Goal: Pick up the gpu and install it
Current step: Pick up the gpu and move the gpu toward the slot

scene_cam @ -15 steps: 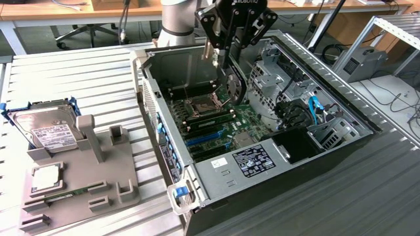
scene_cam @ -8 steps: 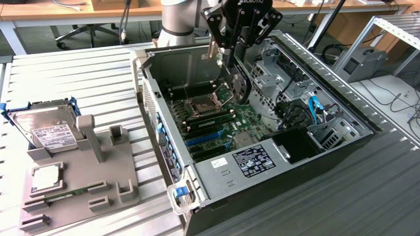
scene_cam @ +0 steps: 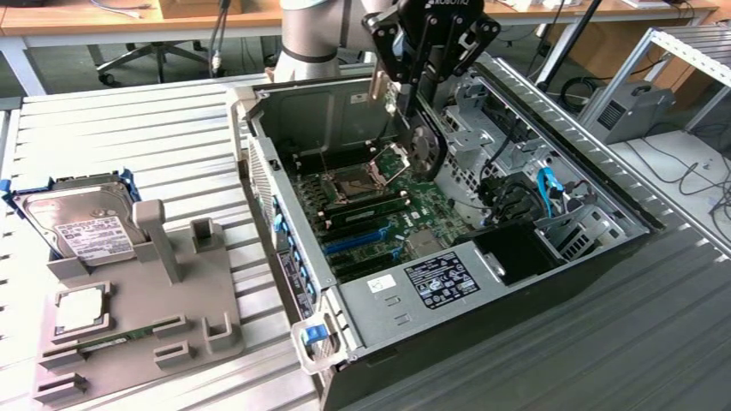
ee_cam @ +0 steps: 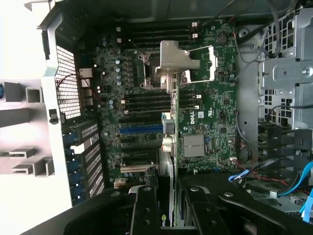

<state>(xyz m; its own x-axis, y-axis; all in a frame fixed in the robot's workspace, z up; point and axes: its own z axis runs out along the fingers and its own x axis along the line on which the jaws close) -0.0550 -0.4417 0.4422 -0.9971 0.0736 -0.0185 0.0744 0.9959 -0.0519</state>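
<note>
Nearest in the exterior view, a grey fixture [scene_cam: 171, 317] lies on the slatted white table [scene_cam: 137, 128], carrying a square processor [scene_cam: 80, 308], a narrow green memory stick [scene_cam: 115, 336] and, at its far end, a silver hard drive [scene_cam: 80, 218] propped in a blue frame. Just beside it, toward the exterior view's right, the open computer case [scene_cam: 274, 171] lies on its side, with the motherboard [scene_cam: 377, 223] and its blue slots [scene_cam: 354, 240] exposed and the processor socket [scene_cam: 365, 180] standing unlatched. Over the case's far half hangs the gripper [scene_cam: 413, 90], its jaws partly closed and clamped on the gpu [scene_cam: 423, 145], which hangs edge-down above the motherboard and is not seated in any slot. From the wrist view, the gpu [ee_cam: 166, 161] is seen edge-on between the black fingers [ee_cam: 144, 215], over the row of expansion slots. Beyond the arm stand an office chair [scene_cam: 154, 56] and wooden desks [scene_cam: 103, 17].
</note>
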